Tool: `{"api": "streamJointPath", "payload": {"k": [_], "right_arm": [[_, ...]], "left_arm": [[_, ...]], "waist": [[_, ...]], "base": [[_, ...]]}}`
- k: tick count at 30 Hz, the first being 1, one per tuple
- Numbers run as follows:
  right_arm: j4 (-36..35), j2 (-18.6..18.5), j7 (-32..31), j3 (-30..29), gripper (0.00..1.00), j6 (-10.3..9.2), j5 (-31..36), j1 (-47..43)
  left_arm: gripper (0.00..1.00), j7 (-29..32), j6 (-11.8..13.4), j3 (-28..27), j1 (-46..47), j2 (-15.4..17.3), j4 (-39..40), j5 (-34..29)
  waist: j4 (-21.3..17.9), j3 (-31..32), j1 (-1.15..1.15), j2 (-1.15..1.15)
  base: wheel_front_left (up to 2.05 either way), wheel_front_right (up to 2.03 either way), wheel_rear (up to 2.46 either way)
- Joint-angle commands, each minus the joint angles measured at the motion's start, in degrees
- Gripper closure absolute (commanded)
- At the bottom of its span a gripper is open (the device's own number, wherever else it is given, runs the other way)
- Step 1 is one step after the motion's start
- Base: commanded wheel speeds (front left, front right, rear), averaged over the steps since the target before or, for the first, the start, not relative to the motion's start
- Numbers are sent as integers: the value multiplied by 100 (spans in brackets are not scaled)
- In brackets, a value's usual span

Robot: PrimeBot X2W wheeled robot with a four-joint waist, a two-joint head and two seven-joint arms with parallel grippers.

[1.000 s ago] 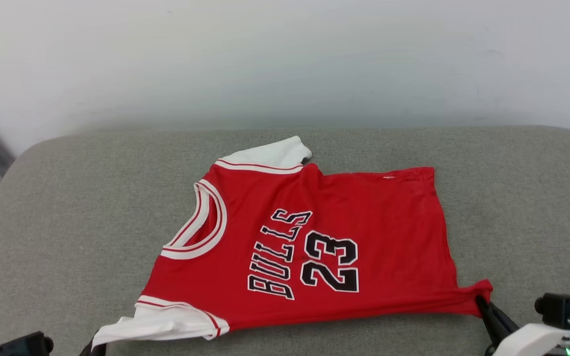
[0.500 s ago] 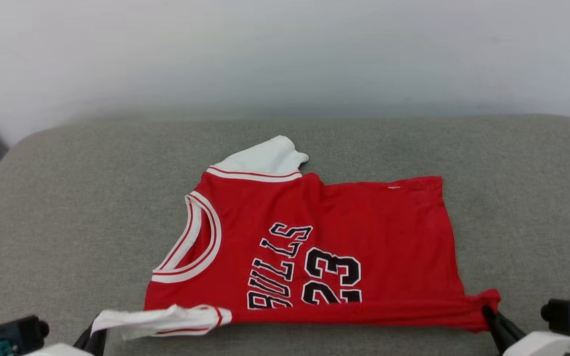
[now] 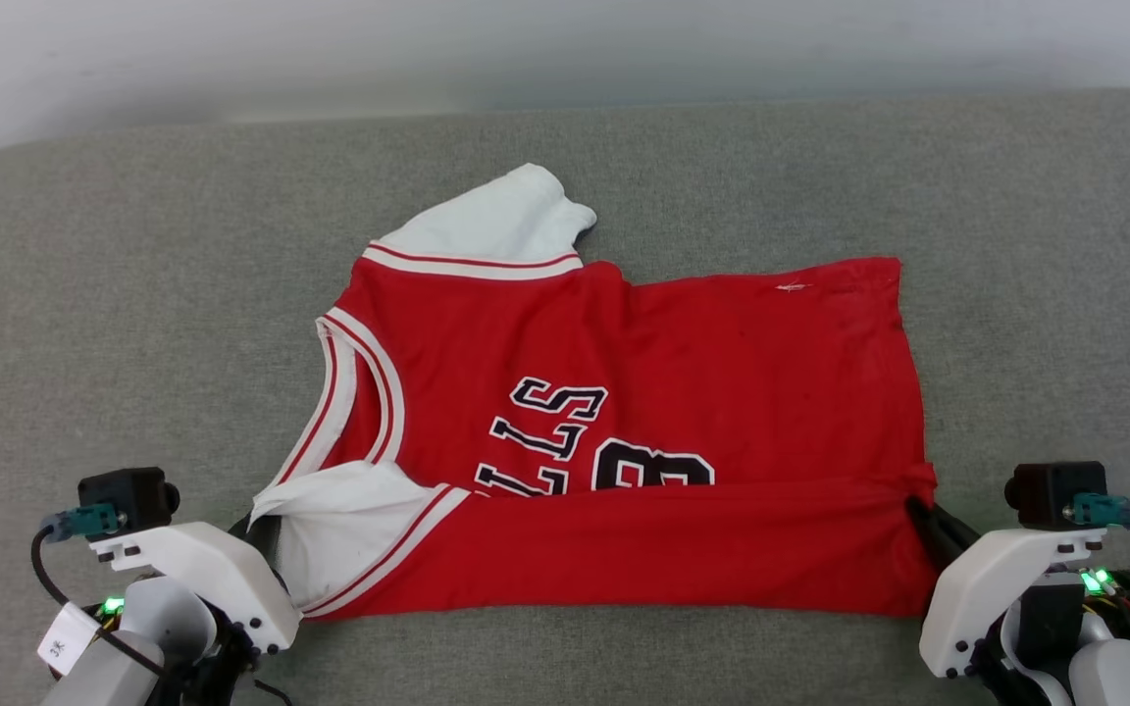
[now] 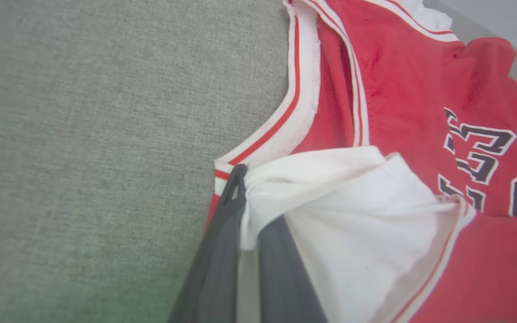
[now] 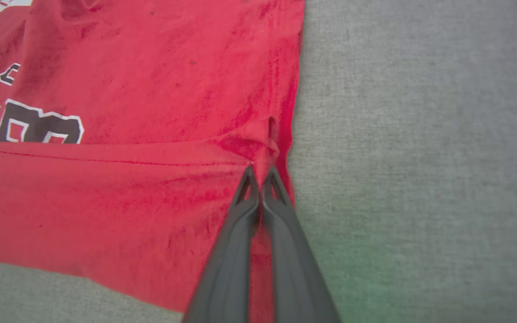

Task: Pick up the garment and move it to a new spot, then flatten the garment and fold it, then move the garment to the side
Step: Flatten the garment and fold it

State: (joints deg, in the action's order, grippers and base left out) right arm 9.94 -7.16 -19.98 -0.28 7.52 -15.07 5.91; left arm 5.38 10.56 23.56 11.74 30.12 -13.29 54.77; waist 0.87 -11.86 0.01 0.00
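The garment (image 3: 683,353), a red jersey with white sleeves and black lettering, lies on the grey cushion (image 3: 133,294), collar to the left. Its near long edge is lifted and folded over toward the far side, covering the lower half of the lettering and number. My left gripper (image 3: 256,520) is shut on the near white sleeve (image 4: 352,215); in the left wrist view its fingers (image 4: 222,233) pinch white cloth. My right gripper (image 3: 918,510) is shut on the near hem corner (image 5: 267,152) of the garment (image 5: 128,134), at the right end of the fold.
The grey cushion (image 5: 420,134) stretches wide on both sides of the garment (image 4: 397,80) and beyond it. A pale wall (image 3: 526,39) runs along the cushion's far edge. Both white wrist housings sit at the near corners of the head view.
Both grippers have carried the garment's near edge up and over toward the far side, so the fold now hides more of the lettering. The head camera has tilted down, shifting the whole picture.
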Motion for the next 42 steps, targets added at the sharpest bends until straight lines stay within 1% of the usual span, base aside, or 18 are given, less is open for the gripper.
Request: {"api": "streamJointPath", "payload": {"k": [1, 2, 3, 5, 6, 7, 8, 9, 10, 11, 12, 18, 21, 24, 27, 33, 38, 42], "right_arm": [[78, -39, 42, 22, 100, -6, 1, 88], [207, -52, 74, 67, 98, -6, -3, 146], [323, -65, 105, 129, 82, -6, -1, 201], [559, -66, 210, 233, 67, -6, -43, 291], [673, -74, 248, 279, 58, -6, -47, 305], [777, -75, 298, 323, 36, -6, -65, 340], [862, -76, 345, 371, 27, -7, -93, 373], [927, -85, 400, 430, 16, -6, -134, 404], [964, -96, 490, 470, 0, -6, -164, 426], [969, -110, 587, 496, 0, -6, -178, 450], [963, -133, 728, 515, 0, -6, -203, 475], [641, -110, 1608, 433, 0, -5, -212, 382], [461, -40, 1754, 407, 0, -6, -163, 250], [255, 23, 1761, 379, 0, -6, -92, 121], [-18, 113, 1727, 326, 0, -5, -6, -8], [-504, 242, 1600, 277, 0, -5, 75, -211], [-732, 325, 1540, 299, 0, -5, 59, -253], [-787, 370, 1538, 275, 0, -5, 23, -235]], "left_arm": [[100, -5, -38, -3, 108, -30, -100, 25], [100, 16, -96, 12, 183, -94, -296, 60], [100, 79, -154, 53, 232, -151, -456, 97], [100, 171, -276, 115, 333, -248, -746, 171], [100, 246, -342, 173, 358, -291, -876, 189], [100, 307, -410, 218, 388, -329, -991, 211], [100, 308, -457, 214, 425, -366, -1090, 245], [85, 282, -507, 204, 475, -406, -1170, 267], [65, 291, -563, 215, 502, -433, -1238, 305], [25, 259, -591, 200, 521, -442, -1291, 308], [0, 175, -604, 157, 542, -437, -1346, 303], [0, -124, -530, -70, 458, -154, -1284, 241], [0, -85, -413, -136, 329, 10, -969, 236], [0, 101, -238, -164, 71, 311, -606, 233], [0, 519, -132, -105, -154, 678, -106, 229], [0, 1803, 97, -14, -530, 1444, 860, 555], [0, 2290, 292, -103, -759, 1672, 1154, 876], [0, 2406, 337, -114, -796, 1624, 1065, 1010]], "waist": [[-39, -148, -1, 0], [-48, -181, -1, 0], [-59, -212, -1, 0], [-83, -255, -1, 0], [-89, -266, -1, 0], [-94, -276, -1, 0], [-99, -287, -1, 0], [-106, -292, -1, 0], [-115, -283, -1, 0], [-128, -269, -1, 0], [-138, -236, -1, 0], [-158, 97, -1, 0], [-191, 341, -1, 0], [-226, 554, -1, 0], [-254, 681, -1, 0], [-410, 633, -1, 0], [-635, 369, -1, 0], [-788, 134, -1, 0]], "base": [[0, 0, 0], [0, 0, 0], [0, 0, 0], [0, 0, 0], [0, 0, 0], [0, 0, 0], [0, 0, 0], [0, 0, 0], [0, 0, 0], [0, 0, 0], [0, 0, 0], [0, 0, 0], [0, 0, 0], [0, 0, 0], [0, 0, 0], [0, 0, 0], [0, 0, 0], [0, 0, 0]]}}
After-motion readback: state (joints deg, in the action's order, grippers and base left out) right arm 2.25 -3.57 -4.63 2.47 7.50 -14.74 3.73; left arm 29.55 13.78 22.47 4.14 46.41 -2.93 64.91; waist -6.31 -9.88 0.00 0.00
